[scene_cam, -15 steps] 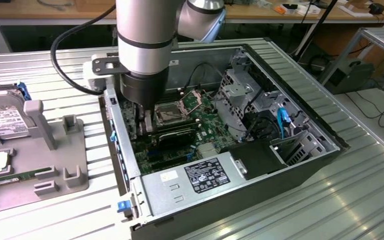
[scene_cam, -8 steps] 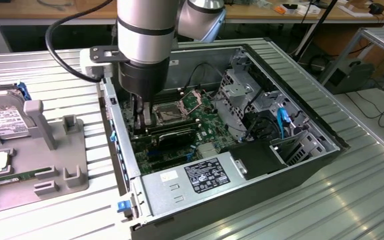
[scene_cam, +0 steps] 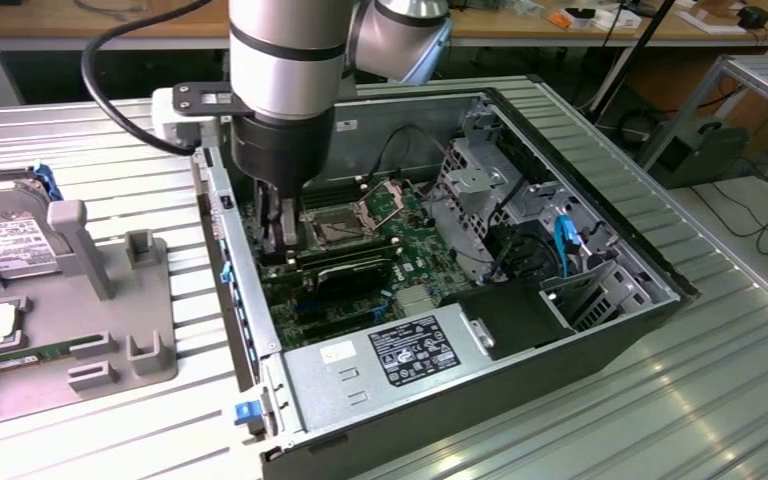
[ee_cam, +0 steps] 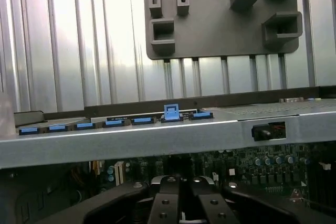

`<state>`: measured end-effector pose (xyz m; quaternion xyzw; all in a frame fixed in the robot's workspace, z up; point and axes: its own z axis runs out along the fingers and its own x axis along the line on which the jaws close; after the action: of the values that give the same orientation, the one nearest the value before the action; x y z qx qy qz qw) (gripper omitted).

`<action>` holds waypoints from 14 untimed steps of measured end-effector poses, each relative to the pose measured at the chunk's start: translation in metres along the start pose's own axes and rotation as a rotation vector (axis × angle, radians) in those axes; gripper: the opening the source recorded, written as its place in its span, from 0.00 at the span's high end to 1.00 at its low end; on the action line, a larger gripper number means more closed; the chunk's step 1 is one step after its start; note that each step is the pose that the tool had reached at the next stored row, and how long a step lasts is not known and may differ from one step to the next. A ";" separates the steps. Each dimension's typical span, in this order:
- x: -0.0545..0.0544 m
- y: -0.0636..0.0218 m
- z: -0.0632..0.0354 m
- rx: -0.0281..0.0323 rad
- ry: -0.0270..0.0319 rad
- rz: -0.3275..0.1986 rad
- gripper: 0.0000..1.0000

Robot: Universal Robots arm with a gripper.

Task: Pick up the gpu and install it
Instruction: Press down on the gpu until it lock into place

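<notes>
My gripper [scene_cam: 279,245] reaches down into the open computer case [scene_cam: 231,280], close to its wall on the exterior view's left, with the fingers pressed together. Right at the fingertips a thin dark card, the gpu [scene_cam: 347,264], stands on edge across the green motherboard [scene_cam: 411,225]. I cannot tell whether the fingers pinch the card or only rest against its end. In the wrist view the shut gripper [ee_cam: 178,182] sits just inside the case's grey wall [ee_cam: 157,137], with the motherboard [ee_cam: 262,163] beyond it.
A grey parts tray [scene_cam: 124,330] lies on the exterior view's left, holding a silver hard drive [scene_cam: 4,250]; the tray [ee_cam: 220,30] also lies beyond the case wall in the wrist view. The power supply [scene_cam: 391,350] and drive cage [scene_cam: 484,190] crowd the case. Blue clips [ee_cam: 171,112] line the wall.
</notes>
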<state>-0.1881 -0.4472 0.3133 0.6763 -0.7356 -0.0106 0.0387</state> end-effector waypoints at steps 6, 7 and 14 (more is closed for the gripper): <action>0.000 0.0091 -0.0008 -0.0038 0.0004 0.000 0.89; 0.000 0.0091 -0.0008 -0.0038 0.0004 0.000 0.89; 0.001 0.0100 0.0028 -0.0040 0.0006 0.000 0.89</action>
<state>-0.1983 -0.4470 0.3112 0.6763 -0.7355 -0.0119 0.0403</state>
